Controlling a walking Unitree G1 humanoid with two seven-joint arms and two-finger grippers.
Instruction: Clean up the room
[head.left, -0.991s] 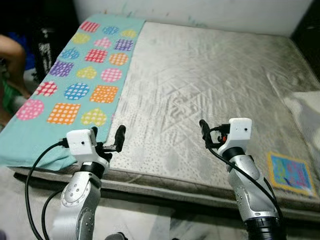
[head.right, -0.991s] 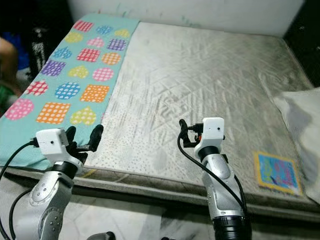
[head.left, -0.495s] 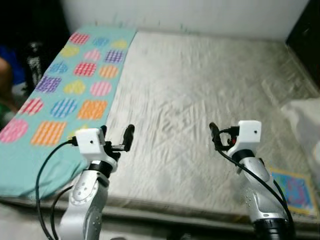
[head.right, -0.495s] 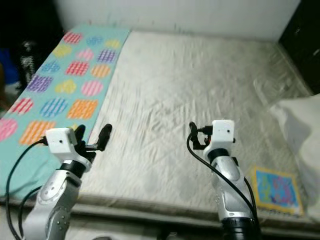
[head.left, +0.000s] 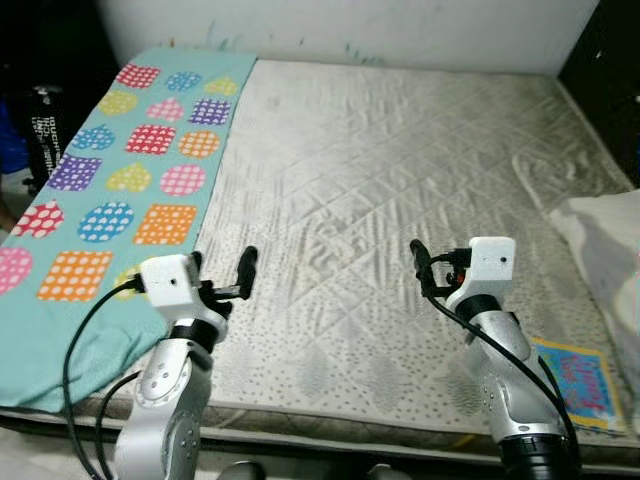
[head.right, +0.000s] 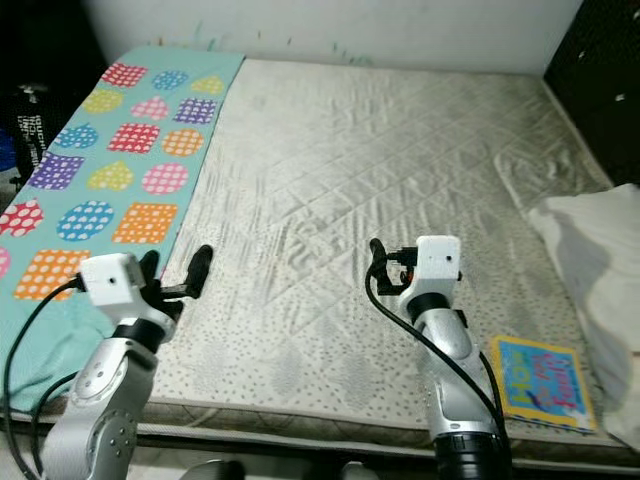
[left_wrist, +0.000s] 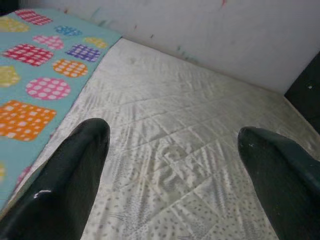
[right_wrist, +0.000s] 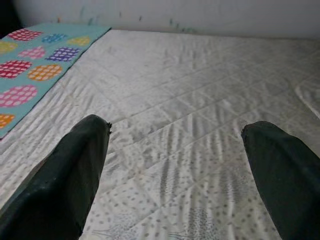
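Observation:
A grey-white quilted mattress (head.left: 400, 150) lies before me. A teal blanket (head.left: 120, 170) with coloured dotted shapes covers its left strip. A colourful book (head.right: 540, 380) lies flat on the mattress's front right corner. Beside it, a white pillow (head.right: 600, 260) rests at the right edge. My left gripper (head.left: 222, 268) hovers open and empty over the front of the mattress, just right of the blanket's edge. My right gripper (right_wrist: 175, 145) is open too, with nothing in it, above the front middle of the mattress and left of the book.
A white wall (head.left: 380, 25) runs behind the mattress. A black object (head.left: 45, 120) stands on the floor left of the blanket. Dark furniture (head.right: 600, 80) sits at the far right. The mattress's front edge (head.right: 300, 420) is just below my arms.
The whole picture has shifted as the camera moved, so more of the pillow shows at the right. Both arms keep the same pose with their grippers open.

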